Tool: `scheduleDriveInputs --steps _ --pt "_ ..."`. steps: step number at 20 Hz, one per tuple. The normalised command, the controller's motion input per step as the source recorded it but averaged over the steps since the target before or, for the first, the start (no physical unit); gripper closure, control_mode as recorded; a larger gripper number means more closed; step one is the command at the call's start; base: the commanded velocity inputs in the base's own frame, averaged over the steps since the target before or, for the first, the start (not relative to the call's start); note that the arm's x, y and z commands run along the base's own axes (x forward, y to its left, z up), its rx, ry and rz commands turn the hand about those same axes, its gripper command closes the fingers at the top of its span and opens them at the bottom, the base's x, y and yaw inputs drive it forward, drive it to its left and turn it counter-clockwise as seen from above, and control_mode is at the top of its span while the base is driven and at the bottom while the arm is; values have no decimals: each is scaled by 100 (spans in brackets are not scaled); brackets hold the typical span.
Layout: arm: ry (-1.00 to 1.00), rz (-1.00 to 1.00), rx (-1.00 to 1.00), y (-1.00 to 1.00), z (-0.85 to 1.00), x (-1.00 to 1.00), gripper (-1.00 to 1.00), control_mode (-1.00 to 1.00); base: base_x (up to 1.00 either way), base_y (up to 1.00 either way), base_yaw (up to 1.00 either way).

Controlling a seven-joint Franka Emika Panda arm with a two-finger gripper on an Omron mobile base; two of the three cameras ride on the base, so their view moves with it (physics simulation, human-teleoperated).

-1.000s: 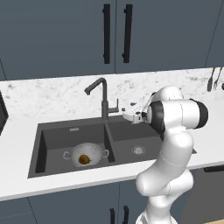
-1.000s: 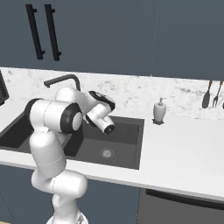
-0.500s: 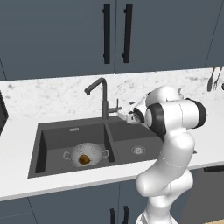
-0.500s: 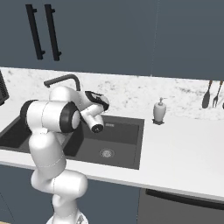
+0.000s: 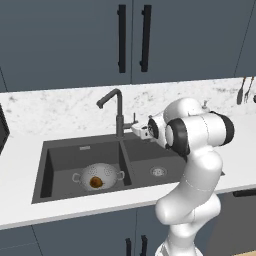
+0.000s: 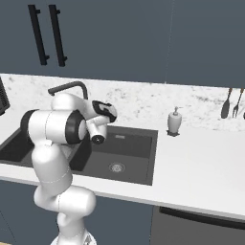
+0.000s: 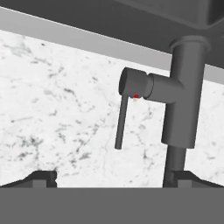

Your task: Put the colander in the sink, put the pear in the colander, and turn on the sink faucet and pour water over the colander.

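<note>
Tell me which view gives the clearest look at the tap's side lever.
The hand view: the lever fills the middle of the picture, a thin rod hanging from a round knob on the tap, against the marble wall. In the left base view it is a tiny stub beside the tap's post, by the arm. In the right base view the arm covers it.

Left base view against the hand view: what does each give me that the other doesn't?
Left base alone: the colander with the pear inside, sitting in the sink's left basin, plus the faucet's angled spout and no water running. Hand view alone: the faucet's side lever close up, hanging down against the marble wall, with the open fingers low in the picture. Both: the sink faucet column.
</note>
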Motion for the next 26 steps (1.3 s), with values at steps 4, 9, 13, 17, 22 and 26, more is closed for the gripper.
scheduleDriveInputs --steps 4,9,13,17,22,26 --pt "-1 -6 -1 7 2 0 -100 -100 0 0 0" --pt "0 0 -1 6 1 3 -100 -100 0 0 0" --pt "0 0 0 0 0 20 -100 -100 0 0 0" --pt "0 0 0 0 0 30 -100 -100 0 0 0" --pt "0 0 0 5 0 23 -100 -100 0 0 0" --pt "0 0 0 6 0 33 -100 -100 0 0 0"
